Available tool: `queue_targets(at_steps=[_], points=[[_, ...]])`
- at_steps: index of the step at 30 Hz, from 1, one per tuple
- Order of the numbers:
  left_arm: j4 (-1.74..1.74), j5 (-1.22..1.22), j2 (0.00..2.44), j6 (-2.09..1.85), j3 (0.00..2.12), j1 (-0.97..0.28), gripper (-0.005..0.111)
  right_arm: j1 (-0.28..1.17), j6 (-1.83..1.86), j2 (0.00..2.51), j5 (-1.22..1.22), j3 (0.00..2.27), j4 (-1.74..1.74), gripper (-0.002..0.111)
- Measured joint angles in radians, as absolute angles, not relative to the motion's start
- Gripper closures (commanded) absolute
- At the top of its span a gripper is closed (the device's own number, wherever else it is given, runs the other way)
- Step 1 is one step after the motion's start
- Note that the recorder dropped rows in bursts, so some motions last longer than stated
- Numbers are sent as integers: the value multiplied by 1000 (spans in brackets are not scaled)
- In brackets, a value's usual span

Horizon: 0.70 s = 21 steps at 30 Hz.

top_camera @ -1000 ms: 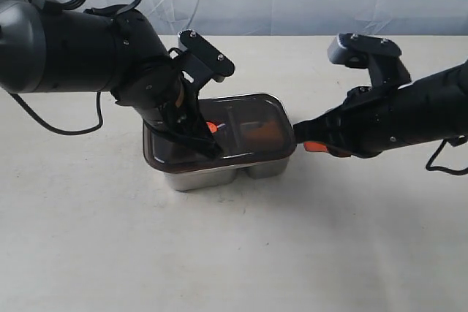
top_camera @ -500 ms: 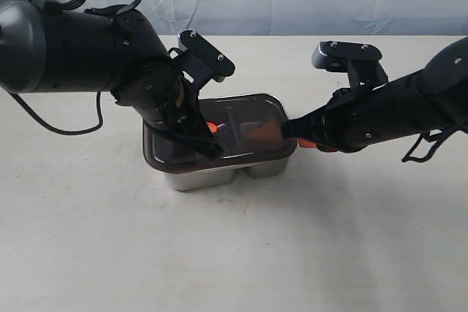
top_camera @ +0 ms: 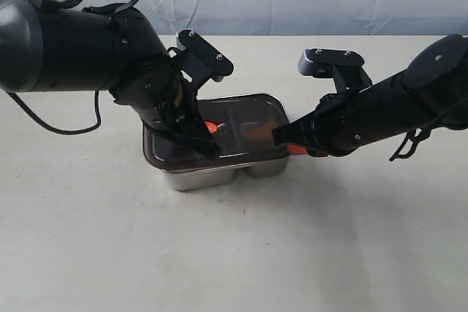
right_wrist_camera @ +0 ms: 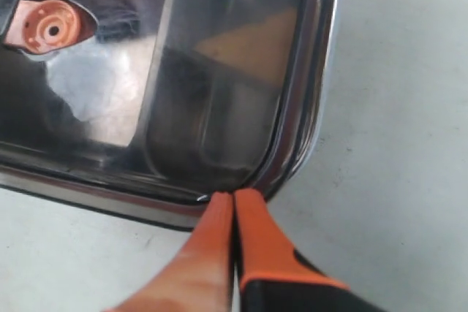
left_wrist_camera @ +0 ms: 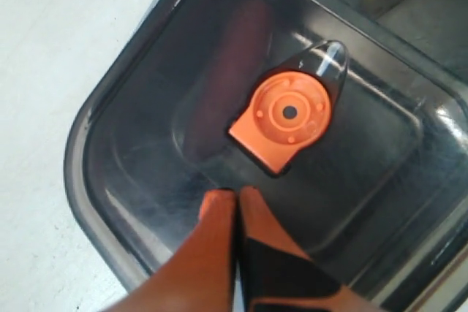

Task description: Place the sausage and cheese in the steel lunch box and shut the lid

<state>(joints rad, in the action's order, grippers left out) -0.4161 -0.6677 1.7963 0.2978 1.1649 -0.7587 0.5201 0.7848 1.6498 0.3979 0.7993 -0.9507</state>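
Both hands are pinched shut and empty: the left hand presses the lid over the sausage, the right hand meets its corner near the cheese. Uneven pressing could tilt the lid or skid the steel lunch box.
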Motion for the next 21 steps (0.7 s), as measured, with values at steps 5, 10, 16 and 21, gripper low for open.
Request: queue_targets(at_steps=[5,10,16,21], points=[[-416,-674,1764,298,1165,-759,106,521,786,1650,375,799,-956,108],[-416,-690,1728,298,1165,-759,106,521,806,1651,342,799,-983,108],[-433,-765,1695,298,1165,-759,106,521,875,1651,330,799,-1057,108],[-440,-826,1669,298,1165,-754,106,521,1025,1658,354,799,-1200,108]])
